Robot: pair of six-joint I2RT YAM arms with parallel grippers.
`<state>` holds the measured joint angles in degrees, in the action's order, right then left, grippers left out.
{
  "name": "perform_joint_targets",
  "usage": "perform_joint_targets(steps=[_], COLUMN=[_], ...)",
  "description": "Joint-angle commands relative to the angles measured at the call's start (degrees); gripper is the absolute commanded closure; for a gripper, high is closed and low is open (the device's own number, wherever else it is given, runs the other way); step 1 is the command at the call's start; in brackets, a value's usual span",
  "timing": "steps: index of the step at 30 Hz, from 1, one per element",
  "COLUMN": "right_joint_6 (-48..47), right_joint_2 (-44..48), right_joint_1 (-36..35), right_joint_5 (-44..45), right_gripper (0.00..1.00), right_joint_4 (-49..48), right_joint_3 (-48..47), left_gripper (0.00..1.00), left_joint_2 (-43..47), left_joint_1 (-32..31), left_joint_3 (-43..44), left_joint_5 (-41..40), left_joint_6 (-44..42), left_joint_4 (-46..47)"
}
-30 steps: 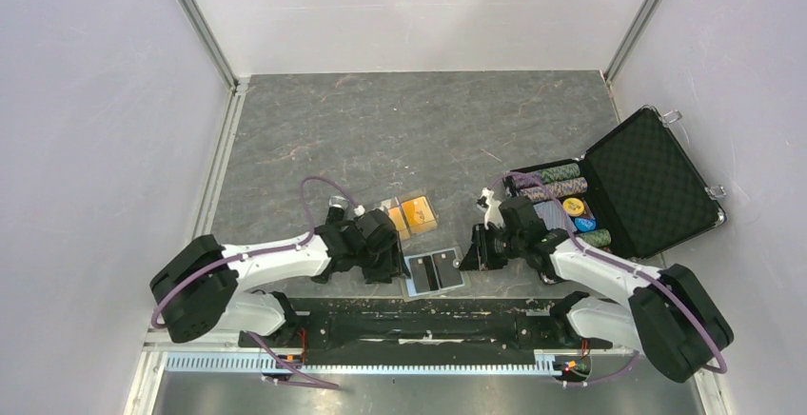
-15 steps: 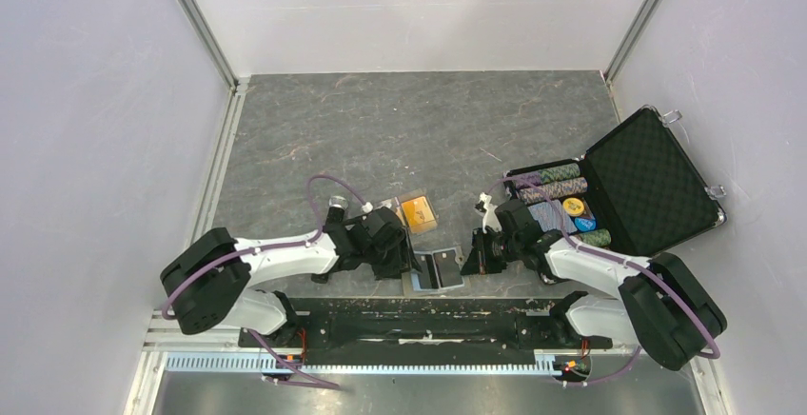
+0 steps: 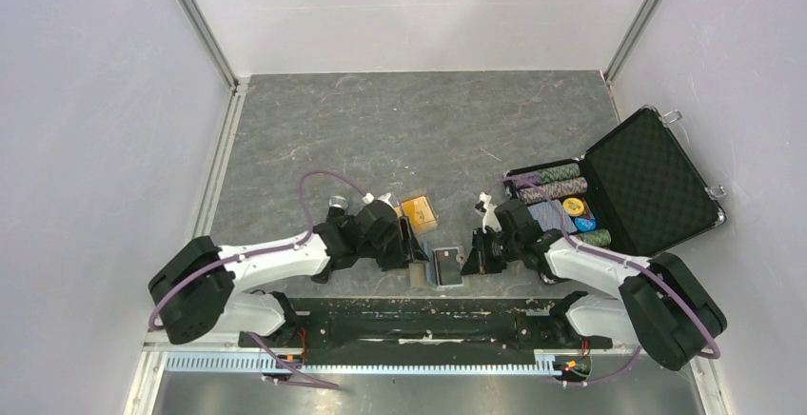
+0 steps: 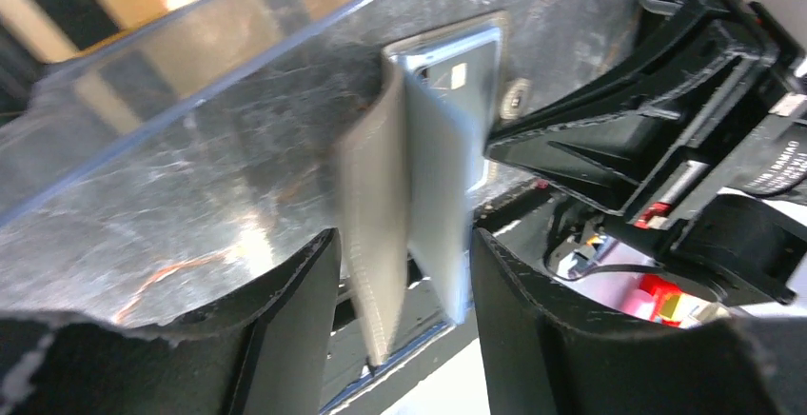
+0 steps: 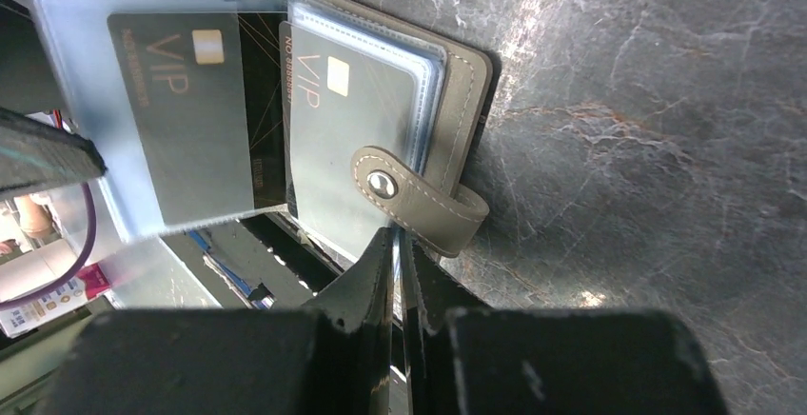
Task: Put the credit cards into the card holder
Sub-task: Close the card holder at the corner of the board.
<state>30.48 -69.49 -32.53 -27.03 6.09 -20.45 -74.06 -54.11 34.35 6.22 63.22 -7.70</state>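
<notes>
Left gripper (image 4: 406,272) is straddling the card holder (image 4: 376,196)'s raised cover, jaws apart; whether it is gripping cannot be told. Right gripper (image 5: 398,244), clenched, is touching the holder's three o'clock edge. An orange card (image 3: 419,211) is lying at its eleven o'clock.

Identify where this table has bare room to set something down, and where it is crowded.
Bare: the table beyond the arms up to the back wall, left of the chip case. Crowded: the near middle, where both arms meet at the card holder, an orange card beside.
</notes>
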Motion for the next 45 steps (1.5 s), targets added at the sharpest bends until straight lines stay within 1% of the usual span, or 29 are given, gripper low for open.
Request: perform_joint_targets(steps=[1,3,9,12,20,23,25,29,34,37,39,40,42,43,45], right_joint_6=[-1.4,-1.3,-0.8,-0.6,0.2,0.2,0.1,0.7,2.7,3.8,3.9,3.8,3.8,3.8,3.7], right_joint_2=[-0.4,0.2,1.6,2.5,4.7,5.3,5.5,6.1,8.1,9.5,10.2,10.7,11.5,11.9,12.2], right_joint_1=[-0.4,-0.4,-0.4,-0.4,-0.4,-0.4,-0.4,-0.4,-0.3,-0.1,0.1,0.1,0.3,0.4,0.4], right_joint_5=[5.6,5.9,6.3,7.1,10.1,10.7,10.6,10.4,12.9,15.9,17.7,18.5,19.8,20.3,20.7], right_gripper=[0.93,0.92,0.86,0.75,0.39,0.29,0.24,0.21,0.22,0.23,0.23,0.23,0.23,0.23,0.22], right_joint_4=[2.5,2.5,2.8,3.0,3.0,2.4,1.1,-0.9,-1.3,1.1,2.8,3.5,4.5,4.8,5.4], right_joint_3=[-0.8,-1.1,-1.7,-2.0,-2.3,-2.2,-1.7,-0.7,0.5,0.8,0.6,0.4,0.0,-0.2,-0.6], left_gripper=[0.41,0.41,0.38,0.37,0.37,0.37,0.37,0.37,0.39,0.42,0.45,0.48,0.60,0.63,0.66], left_joint_2=[-4.1,-6.7,-11.2,-13.3,-16.5,-17.5,-18.1,-19.4,-20.3,-20.3,-20.0,-19.8,-19.9,-20.1,-20.6], left_joint_1=[-0.9,-1.4,-3.1,-3.2,-3.6,-3.6,-3.6,-3.6,-3.6,-3.6,-3.6,-3.6,-3.6,-3.6,-3.5], left_joint_3=[3.2,4.9,11.4,13.3,14.0,14.0,14.2,14.9,15.6,16.1,16.7,16.9,17.3,17.6,18.3], left_joint_5=[4.9,6.6,7.7,8.4,9.5,9.6,9.6,9.4,8.8,8.3,7.6,7.1,6.0,5.5,4.7], left_joint_6=[1.0,0.3,-2.5,-2.8,-2.5,-2.6,-2.8,-3.3,-3.8,-3.9,-4.2,-4.3,-4.4,-4.5,-4.9], left_joint_4=[10.9,12.6,12.7,12.1,11.8,11.6,11.2,10.0,9.3,9.1,8.1,6.8,4.8,3.9,1.9])
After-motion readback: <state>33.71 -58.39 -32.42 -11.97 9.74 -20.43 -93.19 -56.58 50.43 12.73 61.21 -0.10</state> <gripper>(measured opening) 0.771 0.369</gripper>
